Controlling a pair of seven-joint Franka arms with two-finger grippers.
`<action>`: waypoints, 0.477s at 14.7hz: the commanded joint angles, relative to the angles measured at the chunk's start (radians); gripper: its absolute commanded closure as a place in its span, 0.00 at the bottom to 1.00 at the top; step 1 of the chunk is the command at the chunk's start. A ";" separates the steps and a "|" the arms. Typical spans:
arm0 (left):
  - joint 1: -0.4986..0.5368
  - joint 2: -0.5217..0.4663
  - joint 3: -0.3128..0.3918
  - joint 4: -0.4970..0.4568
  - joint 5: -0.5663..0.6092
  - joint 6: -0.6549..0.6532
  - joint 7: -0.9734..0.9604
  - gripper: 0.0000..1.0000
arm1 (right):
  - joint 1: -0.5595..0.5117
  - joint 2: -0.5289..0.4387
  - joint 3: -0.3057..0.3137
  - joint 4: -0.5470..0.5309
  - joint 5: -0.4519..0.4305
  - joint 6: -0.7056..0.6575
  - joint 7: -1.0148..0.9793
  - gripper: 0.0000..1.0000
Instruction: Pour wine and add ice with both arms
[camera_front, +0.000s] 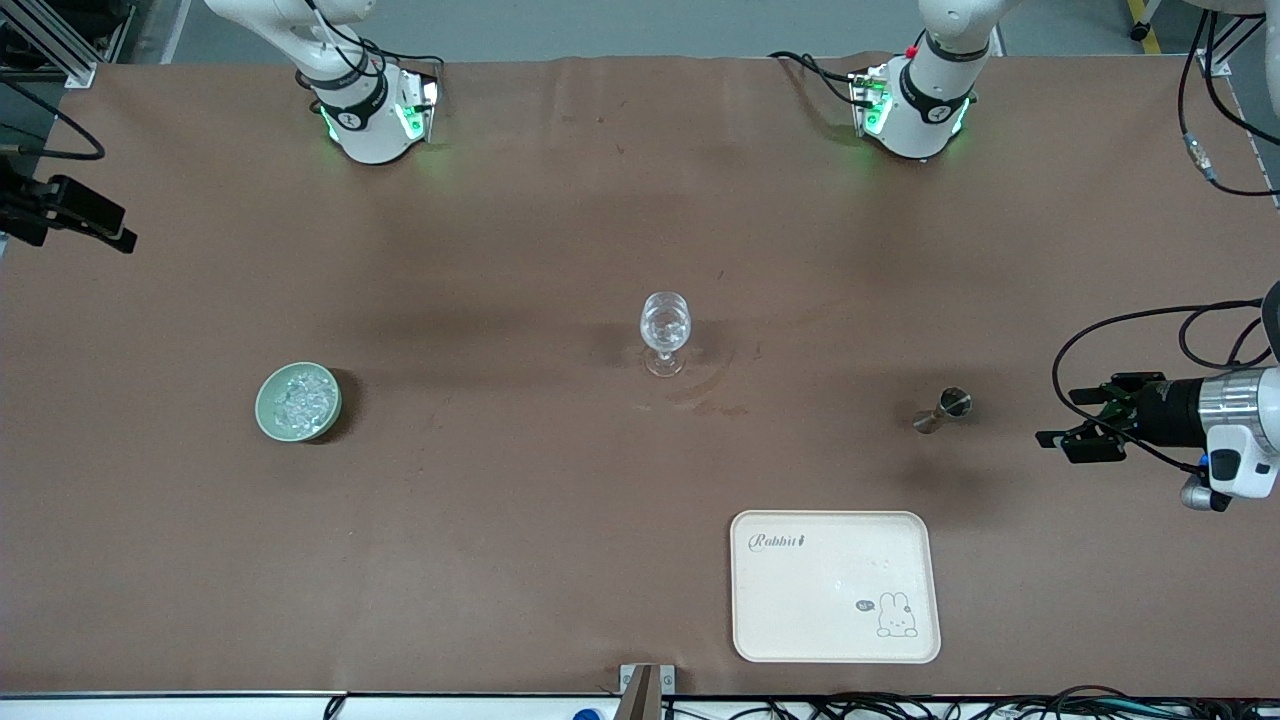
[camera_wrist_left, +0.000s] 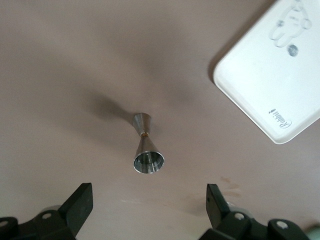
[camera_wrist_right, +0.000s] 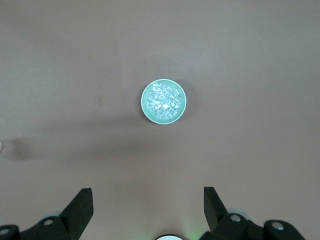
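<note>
Hovering with fingers spread wide and empty, the left gripper (camera_front: 1075, 437) hangs at the left arm's end of the table near a steel jigger (camera_front: 943, 410). The right gripper (camera_wrist_right: 147, 207), equally agape and holding nothing, shows at the left edge of the front view, high above the green bowl (camera_wrist_right: 144, 98) of ice (camera_front: 299, 400); only the front view shows the stemmed glass (camera_front: 665, 332) at mid-table and the whole cream tray (camera_front: 790, 600)

Brown tabletop (camera_front: 520, 520) carries: stemmed glass (camera_front: 665, 333) at ctr, upright; green bowl (camera_front: 298, 401) w/ ice (camera_front: 300, 398) at 9 o'clock; steel jigger (camera_front: 942, 411) at 3 o'clock; cream tray (camera_front: 835, 586) at 5 o'clock, nr front edge.
</note>
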 joint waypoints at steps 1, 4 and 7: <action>-0.009 -0.058 -0.104 0.017 0.163 0.000 0.009 0.00 | -0.013 -0.039 0.011 -0.055 0.011 0.027 -0.020 0.02; -0.009 -0.073 -0.222 0.028 0.349 0.000 0.062 0.00 | -0.004 -0.039 0.013 -0.065 0.011 0.030 -0.021 0.02; -0.006 -0.124 -0.273 0.037 0.489 -0.001 0.243 0.00 | 0.001 -0.039 0.011 -0.062 0.011 0.050 -0.021 0.01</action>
